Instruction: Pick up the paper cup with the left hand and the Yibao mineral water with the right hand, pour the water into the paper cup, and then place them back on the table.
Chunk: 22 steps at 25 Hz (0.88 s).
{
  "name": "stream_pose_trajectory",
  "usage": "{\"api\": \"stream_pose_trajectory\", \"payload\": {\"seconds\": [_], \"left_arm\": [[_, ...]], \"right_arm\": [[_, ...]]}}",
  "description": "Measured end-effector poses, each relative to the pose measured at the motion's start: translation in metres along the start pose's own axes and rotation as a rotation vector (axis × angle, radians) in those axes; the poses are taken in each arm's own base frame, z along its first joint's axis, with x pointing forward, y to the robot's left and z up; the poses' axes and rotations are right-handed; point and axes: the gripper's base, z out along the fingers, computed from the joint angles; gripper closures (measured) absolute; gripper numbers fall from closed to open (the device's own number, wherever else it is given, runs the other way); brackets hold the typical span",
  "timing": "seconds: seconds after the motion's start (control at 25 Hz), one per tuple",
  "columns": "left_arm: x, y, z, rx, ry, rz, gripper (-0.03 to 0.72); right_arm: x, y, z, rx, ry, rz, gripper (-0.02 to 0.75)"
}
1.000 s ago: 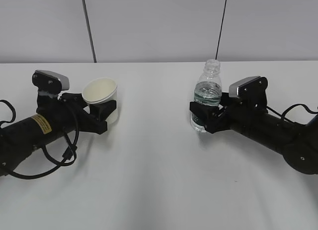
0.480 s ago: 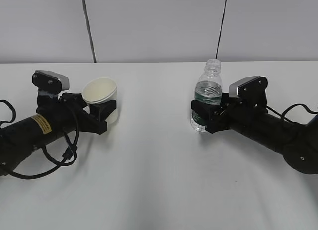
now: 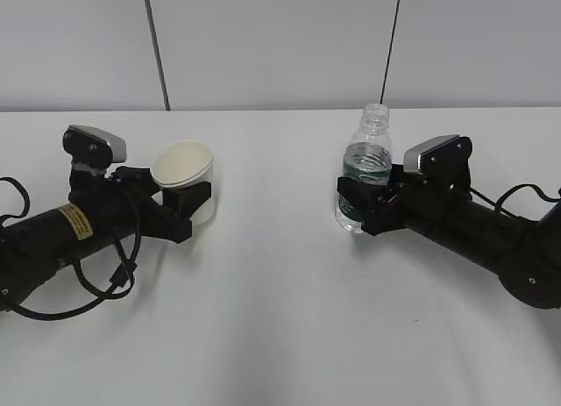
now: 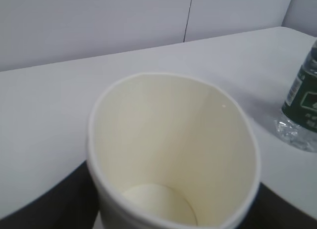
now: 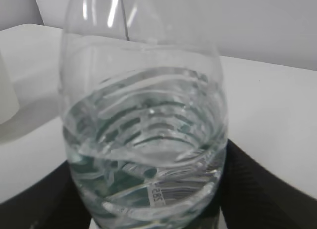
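- Exterior view, nearest first: the left hand (image 3: 180,209), a black tubular arm with a yellow label and a grey-silver camera block, lies low along the large plain white tabletop (image 3: 280,318) at the left, its black fingers (image 3: 195,198) clenched around the lower wall of the small cream-white tapered paper cup (image 3: 186,182).
- The paper cup is tilted, its rolled rim leaning left, back towards the left arm and its mouth facing up and slightly forward; whether its base touches the surface or is just lifted I cannot tell.
- Left wrist view: the cup (image 4: 173,155) looks empty, its pale bottom visible, with the dark fingers (image 4: 44,204) on either side of its wall.
- On the right, the right hand (image 3: 368,204), a black tubular arm with a grey-silver camera block and no yellow label, has its fingers (image 3: 354,194) closed on the body of the Yibao mineral water (image 3: 363,174), a small clear ribbed plastic bottle with a dark green label band and no cap.
- The bottle stands upright, long axis vertical, its open neck above the fingers; in the right wrist view the water (image 5: 143,155) fills the lower body only.
- The relation that counts: the cup lies well apart to the left of the bottle, with bare tabletop between them. By my judgement the bottle's neck must travel left and tip towards the cup's mouth, which leans away from it.
- Farthest back, a plain grey wall (image 3: 280,38) with two dark vertical seams.
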Motion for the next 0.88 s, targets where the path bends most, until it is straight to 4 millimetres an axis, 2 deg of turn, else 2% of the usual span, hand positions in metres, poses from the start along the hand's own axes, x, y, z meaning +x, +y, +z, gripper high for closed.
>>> {"api": "stream_pose_trajectory", "payload": {"seconds": [0.32,0.88], "left_arm": [[0.002,-0.009,0.001,0.074,0.018,0.006,0.255],[0.004,-0.048,0.011,0.198,0.036,0.009,0.255]], "right_arm": [[0.0,0.0,0.0,0.0,0.0,-0.006,0.247],[0.0,0.0,0.0,0.0,0.0,-0.045,0.249]]}}
